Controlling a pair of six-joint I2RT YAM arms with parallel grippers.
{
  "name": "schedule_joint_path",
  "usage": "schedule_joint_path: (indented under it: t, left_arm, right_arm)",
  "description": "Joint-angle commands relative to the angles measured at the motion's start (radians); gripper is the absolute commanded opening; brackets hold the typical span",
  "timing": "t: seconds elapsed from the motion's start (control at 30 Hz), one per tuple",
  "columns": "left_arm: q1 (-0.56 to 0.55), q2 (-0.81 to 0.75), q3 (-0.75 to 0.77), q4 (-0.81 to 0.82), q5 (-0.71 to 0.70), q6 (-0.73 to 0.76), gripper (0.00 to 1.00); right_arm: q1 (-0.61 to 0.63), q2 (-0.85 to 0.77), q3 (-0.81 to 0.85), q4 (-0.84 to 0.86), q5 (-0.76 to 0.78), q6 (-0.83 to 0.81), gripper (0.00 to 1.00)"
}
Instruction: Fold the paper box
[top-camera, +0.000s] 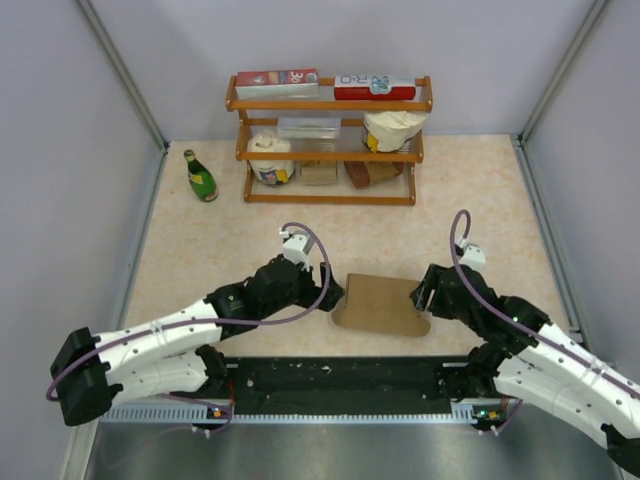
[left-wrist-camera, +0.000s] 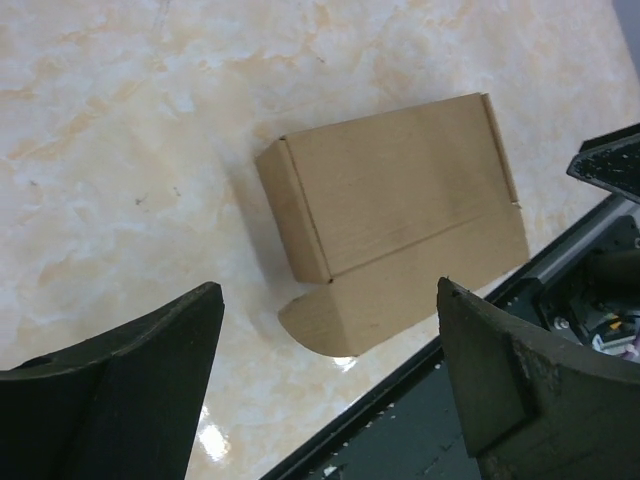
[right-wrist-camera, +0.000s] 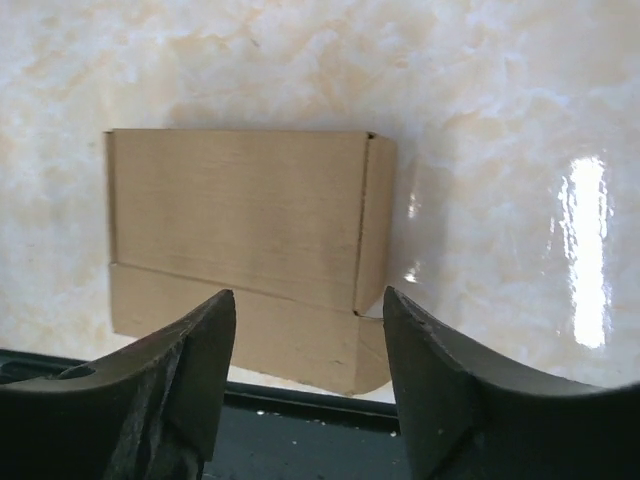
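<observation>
The paper box (top-camera: 380, 303) lies near the middle of the table's near edge, just short of the black rail (top-camera: 340, 378) that runs along it, between the two claws. The left gripper (top-camera: 335, 293) is spread wide and grasps nothing, its tips just beside the box's left end. The right gripper (top-camera: 422, 292) is also released, with bare table and cardboard showing between its fingers at the box's right end. The lid looks folded down over the body, but the front flap with its rounded ear lies flat on the table toward the rail and seems not yet tucked in. That is where I would expect trouble. The flap lies flat on a glossy top, so a finger trying to get under it may only skid the light box away or push it against the rail. A push from one side alone would likely turn the box rather than fold it. If the lid is pressed without the side walls held, they could splay and the ear could crumple instead of sliding inside. The claws are also near each other, so closing in together risks a knock. What the box holds is hidden by the lid. At the far edge a wooden rack (top-camera: 330, 152) carries two red-and-white cartons (top-camera: 277, 82) on top. Below them are a clear tub (top-camera: 309, 127) whose contents I cannot make out, a white tub (top-camera: 270, 160) and a bag of something pale (top-camera: 393, 130). A green bottle (top-camera: 200, 175) stands left of the rack.
</observation>
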Motion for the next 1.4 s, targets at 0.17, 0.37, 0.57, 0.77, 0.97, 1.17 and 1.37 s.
schedule_joint_path:
  t: [0.17,0.37,0.57,0.77,0.97,1.17,1.37]
  left_arm:
    - [0.158,0.140,0.085,-0.063,0.038,0.024,0.34]
    - [0.174,0.258,0.116,-0.046,0.130,0.049,0.00]
    - [0.174,0.392,0.148,-0.028,0.225,0.042,0.00]
    - [0.174,0.410,0.142,-0.010,0.235,0.039,0.00]
    - [0.174,0.424,0.142,0.016,0.268,0.045,0.00]
    - [0.174,0.439,0.133,0.053,0.325,0.050,0.00]
    - [0.174,0.424,0.099,0.078,0.334,0.052,0.00]
  right_arm:
    - [-0.065,0.153,0.071,-0.157,0.129,0.116,0.20]
    - [-0.118,0.216,0.042,-0.153,0.143,0.115,0.00]
    - [-0.149,0.309,0.030,-0.038,0.088,0.000,0.00]
    - [-0.178,0.369,0.005,0.063,0.002,-0.071,0.00]
    - [-0.203,0.449,-0.018,0.146,-0.078,-0.097,0.00]
    - [-0.203,0.485,-0.024,0.222,-0.139,-0.121,0.00]
    - [-0.203,0.497,-0.027,0.289,-0.184,-0.138,0.00]
